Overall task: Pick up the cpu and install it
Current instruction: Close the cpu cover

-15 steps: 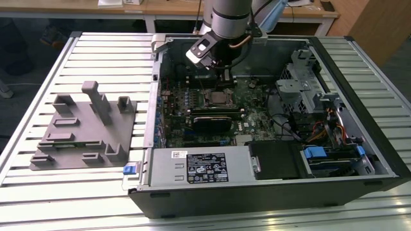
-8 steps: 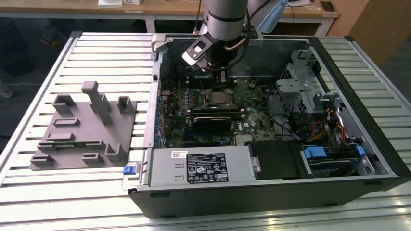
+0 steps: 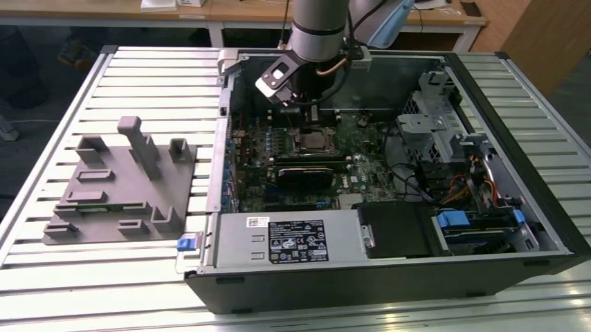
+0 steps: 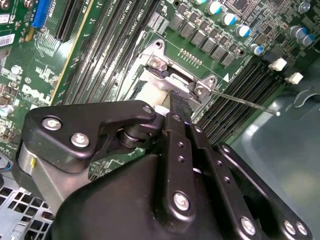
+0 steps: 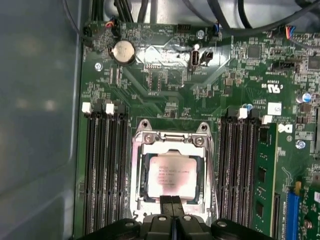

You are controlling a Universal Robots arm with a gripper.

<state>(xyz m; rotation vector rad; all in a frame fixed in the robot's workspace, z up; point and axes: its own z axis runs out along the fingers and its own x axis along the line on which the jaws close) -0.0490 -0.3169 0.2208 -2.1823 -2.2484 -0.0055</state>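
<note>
Silvery flat square cpu (image 5: 172, 176) sits in the metal-framed socket (image 5: 138, 170), looks light and stiff but probably fragile underneath, so edges only imo, while the black gripper (image 5: 172, 201) is pinched together on nothing.

The arm (image 3: 319, 21) was a silver-grey cylinder with a black wrist, a white-and-black camera block (image 3: 276, 77) and a copper-coloured cable (image 3: 334, 67) beside it. The hand (image 4: 178, 101) was matte black, its linked bars and rounded housing studded with silver screws (image 4: 180, 201).
</note>
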